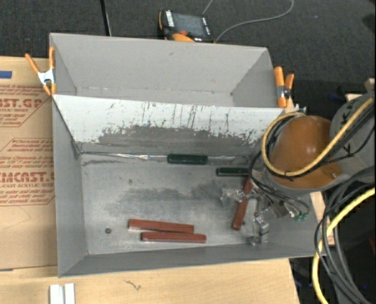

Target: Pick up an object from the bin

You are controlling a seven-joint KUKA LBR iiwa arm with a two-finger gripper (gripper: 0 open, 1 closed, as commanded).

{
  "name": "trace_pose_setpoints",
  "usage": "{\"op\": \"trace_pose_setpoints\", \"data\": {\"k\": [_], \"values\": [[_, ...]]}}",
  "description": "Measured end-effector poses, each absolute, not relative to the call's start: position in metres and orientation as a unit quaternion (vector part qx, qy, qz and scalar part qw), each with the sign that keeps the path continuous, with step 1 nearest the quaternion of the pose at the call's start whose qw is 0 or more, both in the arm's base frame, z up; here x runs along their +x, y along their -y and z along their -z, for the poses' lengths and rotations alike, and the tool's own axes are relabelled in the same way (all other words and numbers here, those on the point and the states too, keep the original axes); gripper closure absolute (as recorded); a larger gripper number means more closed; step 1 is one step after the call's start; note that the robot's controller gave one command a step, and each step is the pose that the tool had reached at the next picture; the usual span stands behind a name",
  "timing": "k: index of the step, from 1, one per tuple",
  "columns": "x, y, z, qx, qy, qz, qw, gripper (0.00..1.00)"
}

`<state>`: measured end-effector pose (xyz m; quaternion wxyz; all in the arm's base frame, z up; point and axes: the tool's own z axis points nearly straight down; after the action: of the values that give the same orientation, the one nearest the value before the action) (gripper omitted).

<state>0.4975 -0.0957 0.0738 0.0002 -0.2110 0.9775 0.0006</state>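
Near the bin's point(67, 170) near right corner the gripper point(251, 220) hangs low over the floor, a tangle of small metal parts under the arm's orange cover point(302, 151) and looping cables. Whether it is open or closed cannot be told. A short reddish-brown stick point(239, 215) lies slanted right at those metal parts; its upper end is hidden among them, and contact is unclear. Along the near wall, towards the middle, two longer reddish-brown sticks point(165, 231) lie side by side, touching. A small dark speck point(108, 231) sits left of them. At the foot of the far wall lies a dark green pen point(188, 159). Towards the right wall, a shorter dark piece point(231, 171) is partly covered by the arm.
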Motion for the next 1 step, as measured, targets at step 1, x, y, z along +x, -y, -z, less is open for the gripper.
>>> {"op": "trace_pose_setpoints", "data": {"k": [1], "values": [[0.4978, 0.0955, -0.0749, -0.212, -0.977, -0.001, 0.0, 1.0]]}}
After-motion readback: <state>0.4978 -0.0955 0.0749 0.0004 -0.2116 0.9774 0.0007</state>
